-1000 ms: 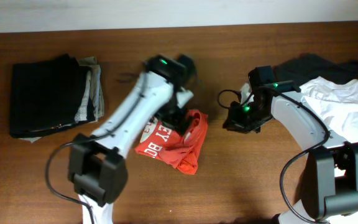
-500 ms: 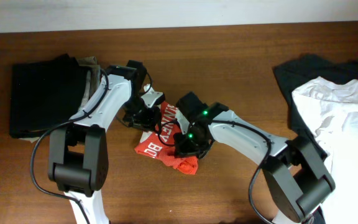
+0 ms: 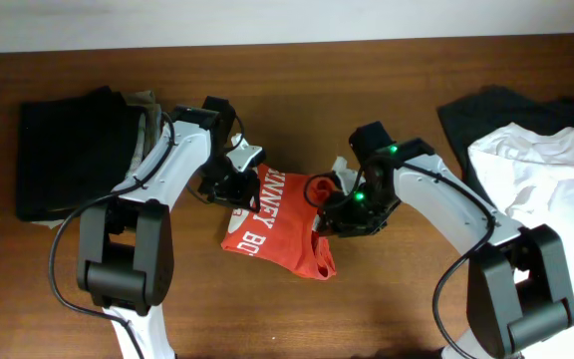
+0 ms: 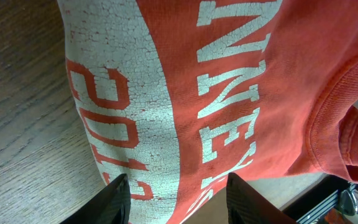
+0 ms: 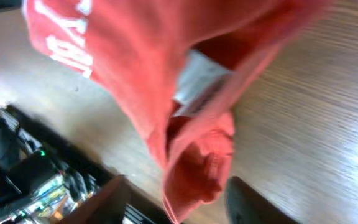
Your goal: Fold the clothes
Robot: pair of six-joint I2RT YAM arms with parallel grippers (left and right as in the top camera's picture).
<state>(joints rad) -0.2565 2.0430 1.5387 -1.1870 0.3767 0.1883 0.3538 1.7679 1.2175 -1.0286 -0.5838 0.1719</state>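
Note:
The clothes, an orange-red T-shirt (image 3: 272, 224) with white lettering, lie partly spread on the table between both arms. My left gripper (image 3: 229, 184) is at its upper left edge. In the left wrist view the lettered cloth (image 4: 241, 93) lies flat, and its edge runs between the spread fingers of the left gripper (image 4: 180, 202), which is open. My right gripper (image 3: 332, 209) is at the shirt's right side by the collar. In the blurred right wrist view a bunched fold of shirt (image 5: 197, 168) hangs between the parted fingers of the right gripper (image 5: 179, 202).
Black and grey folded garments (image 3: 78, 150) are stacked at the far left. A white shirt (image 3: 546, 189) lies over a dark garment (image 3: 496, 110) at the far right. Bare wooden table (image 3: 387, 299) stretches along the front; a pale wall borders the back.
The left arm swung left to the shirt's left edge and its jaws narrowed. The right arm reached into the shirt, drew its right side rightward so it spread, and its jaws opened.

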